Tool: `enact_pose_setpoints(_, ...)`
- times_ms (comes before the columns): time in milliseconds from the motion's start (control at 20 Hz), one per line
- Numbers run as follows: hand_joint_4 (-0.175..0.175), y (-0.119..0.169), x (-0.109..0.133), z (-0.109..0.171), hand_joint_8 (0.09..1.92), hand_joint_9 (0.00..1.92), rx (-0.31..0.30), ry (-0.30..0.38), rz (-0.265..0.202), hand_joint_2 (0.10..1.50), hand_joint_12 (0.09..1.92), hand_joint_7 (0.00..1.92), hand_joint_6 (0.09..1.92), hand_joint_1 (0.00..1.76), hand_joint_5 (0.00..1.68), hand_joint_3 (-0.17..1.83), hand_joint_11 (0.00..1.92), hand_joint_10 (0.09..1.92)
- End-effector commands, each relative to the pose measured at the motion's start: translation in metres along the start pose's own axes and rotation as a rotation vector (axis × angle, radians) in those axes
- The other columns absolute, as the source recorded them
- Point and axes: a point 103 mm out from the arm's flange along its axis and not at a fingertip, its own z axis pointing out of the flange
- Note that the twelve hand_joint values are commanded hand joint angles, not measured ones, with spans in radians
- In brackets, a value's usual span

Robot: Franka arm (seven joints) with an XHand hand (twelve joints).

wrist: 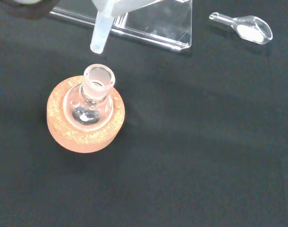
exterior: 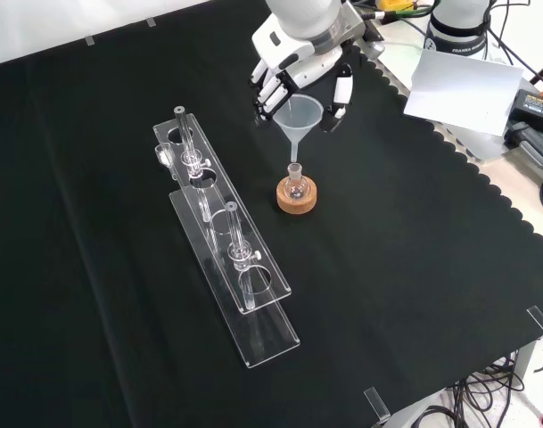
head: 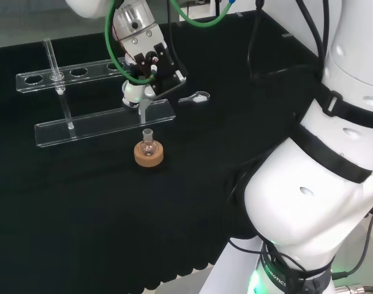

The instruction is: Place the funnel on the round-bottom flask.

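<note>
One flask (exterior: 294, 182) on its cork ring (exterior: 296, 197) mid-cloth; funnel (exterior: 300, 120) pinched in the hand's (exterior: 289, 55) curled fingers, stem just above the neck, slightly offset. Risk: descending misaligned, stem clips rim, tips flask.

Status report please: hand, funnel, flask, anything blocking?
Hand shut on funnel. Funnel stem above neck of round-bottom flask, not yet seated; flask upright on cork ring. Nothing between stem and neck; clear rack and scoop stand apart.
</note>
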Motion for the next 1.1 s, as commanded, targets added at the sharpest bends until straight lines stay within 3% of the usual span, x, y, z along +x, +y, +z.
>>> enact_pose_setpoints(50,-0.037,0.020,0.004,0.027,0.73,0.84,0.047,-0.009,0.009,0.85,1.27,0.55,0.63,0.78,0.61,0.54,0.55,0.53)
enact_pose_setpoints(1100,-0.036,0.026,0.003,0.038,0.74,0.84,0.070,-0.002,-0.010,0.85,1.27,0.55,0.64,0.78,0.61,0.55,0.56,0.54)
